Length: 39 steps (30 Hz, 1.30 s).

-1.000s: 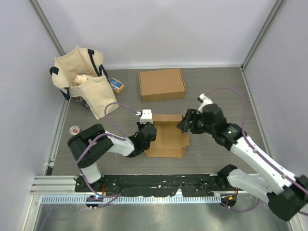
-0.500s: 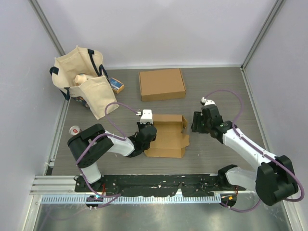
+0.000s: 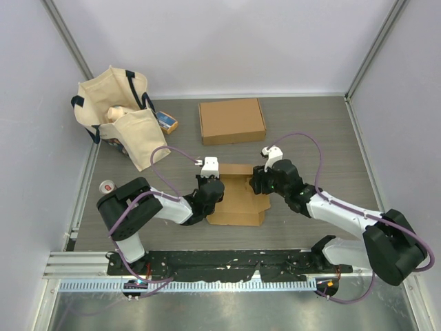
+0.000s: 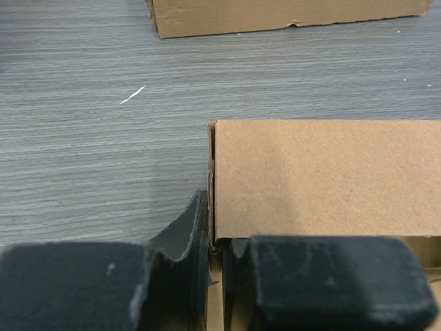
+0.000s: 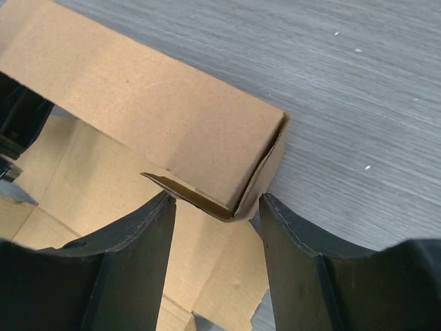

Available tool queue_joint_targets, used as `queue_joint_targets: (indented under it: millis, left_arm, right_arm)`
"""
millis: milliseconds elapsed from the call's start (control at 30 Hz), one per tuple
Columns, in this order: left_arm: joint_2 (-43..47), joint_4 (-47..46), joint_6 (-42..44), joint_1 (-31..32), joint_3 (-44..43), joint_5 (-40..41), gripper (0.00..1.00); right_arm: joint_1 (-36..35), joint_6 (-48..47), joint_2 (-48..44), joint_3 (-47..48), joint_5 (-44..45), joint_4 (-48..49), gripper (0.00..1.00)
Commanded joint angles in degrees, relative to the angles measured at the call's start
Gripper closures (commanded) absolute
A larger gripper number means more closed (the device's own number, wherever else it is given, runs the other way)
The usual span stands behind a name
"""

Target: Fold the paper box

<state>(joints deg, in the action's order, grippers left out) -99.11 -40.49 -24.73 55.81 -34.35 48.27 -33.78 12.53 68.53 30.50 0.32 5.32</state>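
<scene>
I see the half-folded box (image 3: pixel 238 200) at the centre of the overhead frame on the table (image 3: pixel 310 131), its raised wall running left to right, my left claw (image 4: pixel 219 265) clamped on its left edge, my right claw (image 5: pixel 215 227) spread astride its upper-right corner.

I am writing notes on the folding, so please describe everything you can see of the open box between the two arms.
The box is plain brown cardboard, half folded, lying open side up on the grey table. Its far wall stands upright, with a side flap tucked in at the right corner; a tabbed flap juts out to the right. The left fingers pinch its left wall near the far corner. The right fingers stand open astride the far right corner.
</scene>
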Motion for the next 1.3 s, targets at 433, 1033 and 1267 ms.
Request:
queue_joint_targets:
  millis: [433, 1033, 1267]
  left_arm:
    - [1.38, -3.63, 0.21, 0.44, 0.16, 1.39, 1.0]
    - [1.73, -3.1, -3.39, 1.67, 0.16, 2.7, 1.0]
    - [2.34, -1.61, -3.92, 1.76, 0.25, 3.58, 1.0]
  right_arm:
    - [-9.63, -2.07, 9.76, -10.63, 28.94, 37.2, 0.6]
    - [-20.98, 27.3, 30.61, 4.31, 76.68, 16.1, 0.99]
    - [-19.75, 15.22, 13.58, 0.86, 47.46, 2.29, 0.27]
